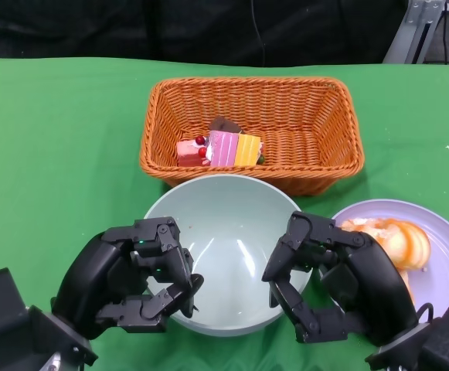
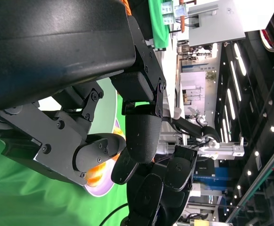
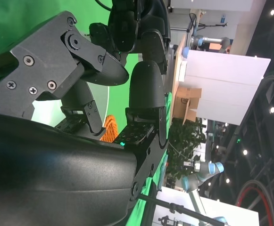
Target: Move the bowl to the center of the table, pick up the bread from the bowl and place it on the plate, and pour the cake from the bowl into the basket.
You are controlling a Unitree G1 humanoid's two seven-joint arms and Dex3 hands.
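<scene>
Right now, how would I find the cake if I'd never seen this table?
Look at the far side of the green table for the orange woven basket. The cake lies inside it, toward its left end. It is the only thing in there: pink and yellow blocks with red cherries and a brown piece on top.

Head view looks down; wrist views, close, perhaps share the bowl (image 1: 224, 255).

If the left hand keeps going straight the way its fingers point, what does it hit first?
Most likely the right hand: the left hand points across the empty bowl toward it, though height is unclear.
</scene>
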